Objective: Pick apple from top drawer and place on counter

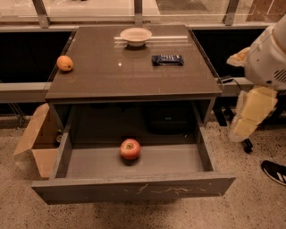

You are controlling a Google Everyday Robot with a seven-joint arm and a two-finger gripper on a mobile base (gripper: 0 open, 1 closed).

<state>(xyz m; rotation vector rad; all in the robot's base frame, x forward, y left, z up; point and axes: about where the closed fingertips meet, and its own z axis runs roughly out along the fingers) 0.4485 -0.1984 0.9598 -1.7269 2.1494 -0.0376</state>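
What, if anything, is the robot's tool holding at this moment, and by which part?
Nothing is seen to be held. The apple lies free on the floor of the top drawer, while the tool hangs to the right of the counter, apart from it.

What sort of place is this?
Probably an office or lab by windows: a glossy counter over an open top drawer holding an apple, a speckled floor, and the robot's pincer hanging at right.

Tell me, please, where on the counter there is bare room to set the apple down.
The counter is bare across its front half and centre, between the orange fruit at the left edge and the dark packet. The back is crowded by the bowl and packet. The gripper hangs right of the top drawer.
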